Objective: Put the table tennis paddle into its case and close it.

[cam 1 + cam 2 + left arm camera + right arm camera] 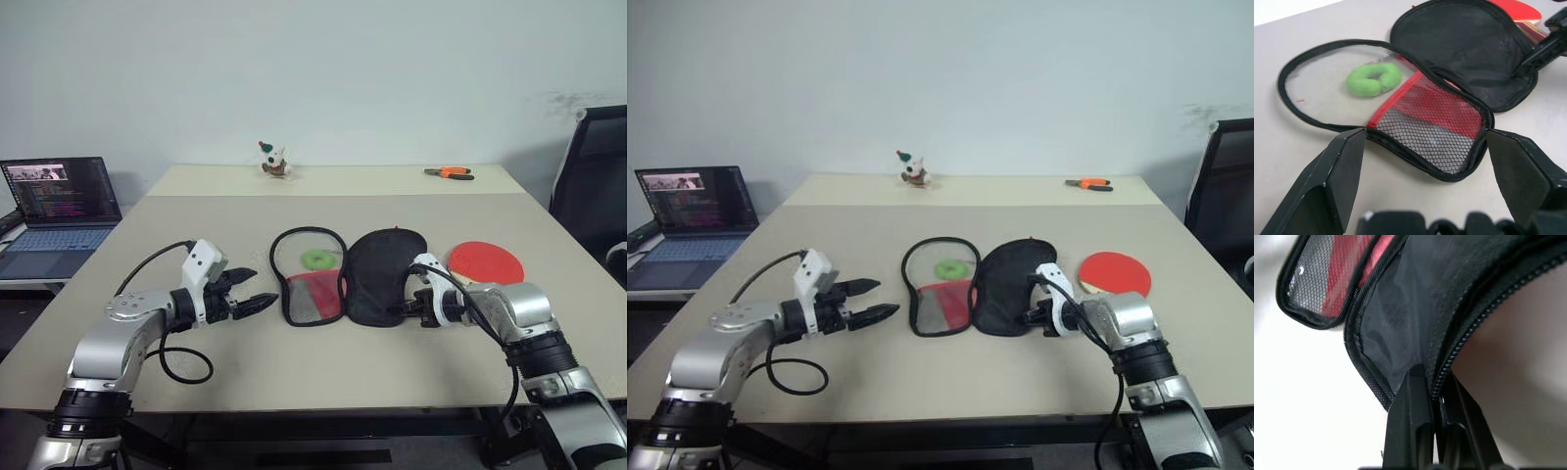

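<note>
**Case lies open, paddle waiting beside it**

The left tool (257, 292) hovers with its fingers apart, just left of the soft, paddle-shaped zip case (348, 274), spread open on the beige desk (196, 235). The right tool (1429, 382) is clamped on the case's black flap edge. The flat, red-faced table tennis paddle (487, 262) lies right of it. The limp fabric will probably sag, so grip the seam; the stiff, light paddle is best taken by its handle.

Left arm reaches forward over the table, elbow bent, left tool (257, 290) pointing toward the right with its two fingers (1334, 178) spread wide, holding nothing. Right arm angles in from the right, right tool (404, 311) tilted down and leftward, fingers pinched together on the case (1400, 328) edge.
</note>
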Robot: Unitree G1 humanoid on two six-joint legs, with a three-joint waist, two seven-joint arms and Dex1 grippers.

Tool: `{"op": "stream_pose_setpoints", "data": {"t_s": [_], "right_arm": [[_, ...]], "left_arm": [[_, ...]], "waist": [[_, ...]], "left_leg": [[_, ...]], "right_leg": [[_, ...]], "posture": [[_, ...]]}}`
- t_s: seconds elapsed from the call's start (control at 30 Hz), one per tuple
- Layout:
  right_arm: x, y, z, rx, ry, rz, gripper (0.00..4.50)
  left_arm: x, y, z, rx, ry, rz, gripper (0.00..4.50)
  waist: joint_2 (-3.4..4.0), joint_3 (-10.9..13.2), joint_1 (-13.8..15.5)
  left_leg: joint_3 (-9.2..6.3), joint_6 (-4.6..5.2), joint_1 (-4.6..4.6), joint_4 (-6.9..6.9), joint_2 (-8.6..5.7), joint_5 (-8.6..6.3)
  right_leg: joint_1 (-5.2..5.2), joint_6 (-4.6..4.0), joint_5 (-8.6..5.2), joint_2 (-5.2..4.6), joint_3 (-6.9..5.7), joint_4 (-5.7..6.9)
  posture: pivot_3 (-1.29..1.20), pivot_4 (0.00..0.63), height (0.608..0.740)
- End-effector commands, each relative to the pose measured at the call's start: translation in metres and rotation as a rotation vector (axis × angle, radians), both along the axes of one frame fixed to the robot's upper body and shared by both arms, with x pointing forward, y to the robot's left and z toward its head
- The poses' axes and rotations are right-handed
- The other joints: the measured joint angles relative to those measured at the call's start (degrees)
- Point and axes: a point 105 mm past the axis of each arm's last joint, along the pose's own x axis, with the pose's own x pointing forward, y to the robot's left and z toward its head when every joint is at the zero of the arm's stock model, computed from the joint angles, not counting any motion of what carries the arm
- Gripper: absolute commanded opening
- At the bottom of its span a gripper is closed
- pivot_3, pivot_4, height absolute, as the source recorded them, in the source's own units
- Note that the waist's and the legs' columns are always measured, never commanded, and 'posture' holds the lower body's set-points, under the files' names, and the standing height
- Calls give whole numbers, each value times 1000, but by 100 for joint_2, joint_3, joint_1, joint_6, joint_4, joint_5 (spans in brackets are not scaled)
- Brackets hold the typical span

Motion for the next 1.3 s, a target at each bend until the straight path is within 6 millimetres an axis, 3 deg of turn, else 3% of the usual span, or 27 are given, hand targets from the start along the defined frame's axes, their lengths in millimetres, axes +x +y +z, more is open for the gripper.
{"op": "stream_pose_setpoints", "data": {"t_s": [0.03, 0.3, 0.5, 0.6, 0.77, 0.87, 0.97, 1.1, 1.3], "right_arm": [[4, -5, 13, -14, -27, 41, 15], [17, -28, 17, -77, -25, 22, 15], [22, -32, 20, -70, -32, -9, 15], [23, -34, 17, -67, -28, -38, 670], [18, -42, 22, -68, -48, -65, 2389], [19, -51, 32, -67, -94, -106, 3496], [24, -66, 55, -83, -212, -200, 4493], [28, -89, 72, -129, -332, -447, 4493], [17, -104, 62, -165, -330, -792, 4493]], "left_arm": [[-4, -5, 18, 23, -61, -60, 4193], [-2, -5, 19, 39, -70, -68, 4193], [-1, -9, 20, 38, -79, -87, 4193], [-1, -11, 22, 34, -86, -103, 4193], [-2, -15, 23, 25, -83, -126, 4193], [-2, -16, 22, 23, -83, -130, 4193], [-1, -19, 22, 18, -83, -139, 4193], [-1, -22, 20, 14, -82, -148, 4193], [4, -26, 21, 22, -86, -174, 4193]], "waist": [[0, 0, 13], [-1, 1, 18], [-1, 1, 18], [-1, 1, 18], [-1, 1, 19], [-1, 1, 19], [0, 1, 27], [-1, 1, 21], [0, 1, 19]], "left_leg": [[0, 0, -1, 0, -2, 0], [1, 1, -3, 2, -7, 0], [2, 1, -4, 0, -6, -1], [1, 1, -4, 1, -6, -1], [1, 1, -4, 1, -6, -1], [0, 1, -5, 1, -7, -1], [0, 1, -5, 2, -7, -1], [0, 1, -6, 0, -6, -1], [-2, 0, -5, -1, 2, 0]], "right_leg": [[0, 0, 0, 0, -1, 0], [0, 0, 0, -2, -2, -3], [0, 0, 0, -2, -2, -3], [0, 0, 0, -2, -2, -3], [0, 0, 0, -2, -1, -3], [0, 0, 0, -2, -1, -3], [0, 0, 0, -2, -2, -2], [0, 1, 0, -3, -1, -3], [-3, -1, 0, -6, 2, 3]], "posture": [[0, 150, 740], [0, 150, 740], [0, 150, 740], [0, 150, 740], [0, 150, 740], [0, 150, 740], [0, 150, 740], [0, 150, 740], [0, 150, 740]]}}
